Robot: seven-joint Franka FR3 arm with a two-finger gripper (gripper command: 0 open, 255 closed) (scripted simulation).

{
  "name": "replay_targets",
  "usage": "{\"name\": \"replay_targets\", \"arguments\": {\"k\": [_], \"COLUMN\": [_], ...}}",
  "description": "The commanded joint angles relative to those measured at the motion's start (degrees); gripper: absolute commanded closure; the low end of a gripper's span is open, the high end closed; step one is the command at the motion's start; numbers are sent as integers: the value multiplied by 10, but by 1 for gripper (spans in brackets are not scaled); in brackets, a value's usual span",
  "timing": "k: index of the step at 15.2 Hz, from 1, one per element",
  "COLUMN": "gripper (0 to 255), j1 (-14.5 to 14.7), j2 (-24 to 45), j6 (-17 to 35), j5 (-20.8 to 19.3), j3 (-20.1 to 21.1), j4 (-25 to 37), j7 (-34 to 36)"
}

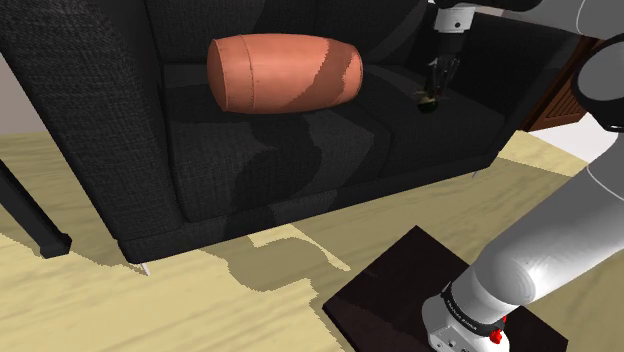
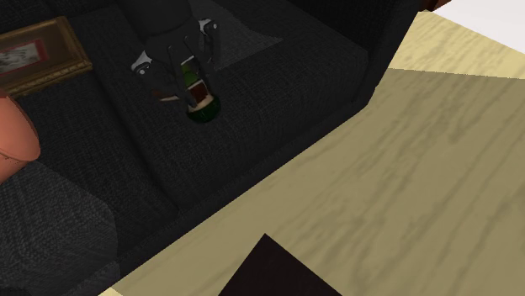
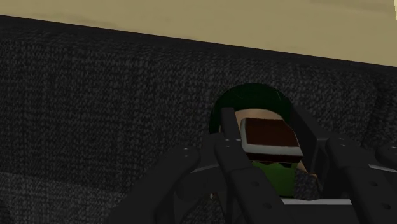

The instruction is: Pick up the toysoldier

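My hand [image 2: 194,76] is down over the toy soldier [image 3: 270,136], which lies on the dark sofa seat [image 1: 330,140] with its round green helmet toward the front edge. In the wrist view the two fingers [image 3: 226,137] look pressed to either side of its brown-and-white block, so I judge the hand clamped on the toy, with the lift not yet begun.

To do the lift well, I'd keep the squeeze steady and go straight up, with no sideways drag. The seat is soft and the helmet could catch on the weave, tipping the toy out. The grip sits high on the figure, so a slow start seems wise (the green helmet sticks out past the hold and could swing).

Above the hand there is open room. The sofa's back and its arm [image 2: 336,25] rise close beside the hand, so I'd avoid drifting that way. The orange bolster [image 1: 280,75] lies well apart along the seat. The seat's front edge and the pale wood floor [image 2: 404,168] lie on the other side.
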Motion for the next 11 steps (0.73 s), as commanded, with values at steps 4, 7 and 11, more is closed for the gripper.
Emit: {"name": "replay_targets", "arguments": {"k": [4,7,11], "gripper": [255,255,255], "j1": [-1,-2,-3], "j2": [15,26,35], "j6": [-43,-68,-87], "j5": [3,5,7], "j3": [-1,-2,-4], "j4": [58,94,122], "j7": [-9,-15,-20]}}
